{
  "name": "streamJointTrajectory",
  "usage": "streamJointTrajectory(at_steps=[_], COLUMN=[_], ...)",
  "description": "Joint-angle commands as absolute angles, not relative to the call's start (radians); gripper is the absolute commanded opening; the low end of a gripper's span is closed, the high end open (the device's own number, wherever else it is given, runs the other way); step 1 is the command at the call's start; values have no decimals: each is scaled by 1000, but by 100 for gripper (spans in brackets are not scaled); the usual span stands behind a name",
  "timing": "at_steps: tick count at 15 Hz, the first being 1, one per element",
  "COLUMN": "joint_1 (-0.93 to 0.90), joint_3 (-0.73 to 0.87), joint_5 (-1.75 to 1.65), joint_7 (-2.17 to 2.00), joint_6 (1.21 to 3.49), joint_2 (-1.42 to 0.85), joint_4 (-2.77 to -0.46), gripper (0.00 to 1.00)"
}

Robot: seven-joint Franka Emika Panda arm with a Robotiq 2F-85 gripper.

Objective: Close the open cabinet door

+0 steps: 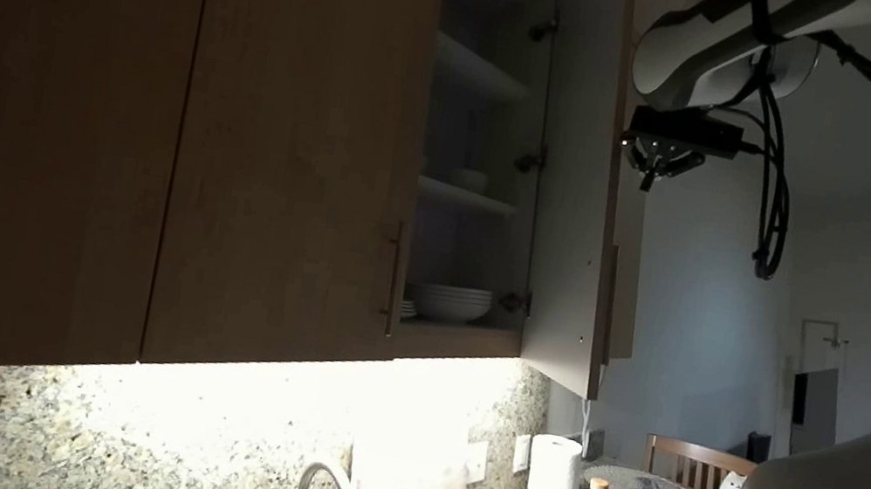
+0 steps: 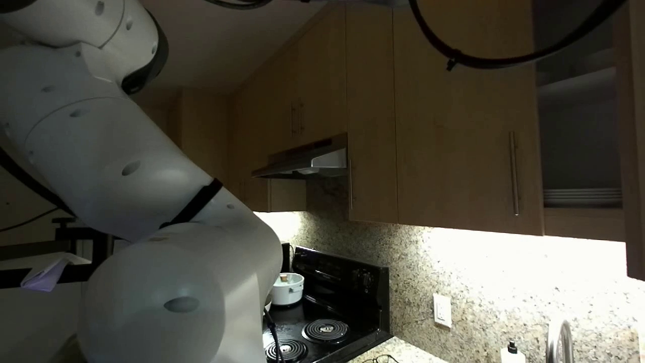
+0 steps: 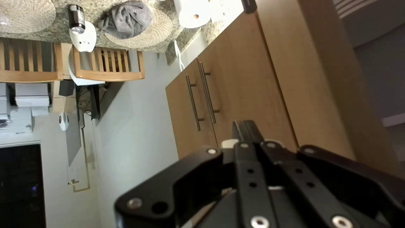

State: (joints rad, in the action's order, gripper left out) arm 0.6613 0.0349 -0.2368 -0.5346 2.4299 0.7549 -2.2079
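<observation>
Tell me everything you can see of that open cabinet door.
In an exterior view, the cabinet door is a tall flat panel swung outward, its top out of frame. The inner face looks pale grey, with two small spots; the edge is brown, wood-like. Three dark hinges join it to the cabinet; a slim vertical handle shows outside, low. Whether the gripper touches it is unclear.

White pot point(image 2: 288, 291) on black stove point(image 2: 341, 272), gray cloth point(image 3: 128, 19) on round mat point(image 3: 162, 28), paper towel roll point(image 1: 553, 478)
</observation>
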Motion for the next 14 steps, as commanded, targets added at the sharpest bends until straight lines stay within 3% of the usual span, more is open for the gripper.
streamJointTrajectory(at_steps=[1, 14], joint_1=[599, 387], joint_3=[73, 161], joint_5=[-194, -107], joint_7=[-482, -418], joint_6=[2453, 2439], joint_2=[682, 655], joint_4=[-2132, -2048], gripper=[0, 0])
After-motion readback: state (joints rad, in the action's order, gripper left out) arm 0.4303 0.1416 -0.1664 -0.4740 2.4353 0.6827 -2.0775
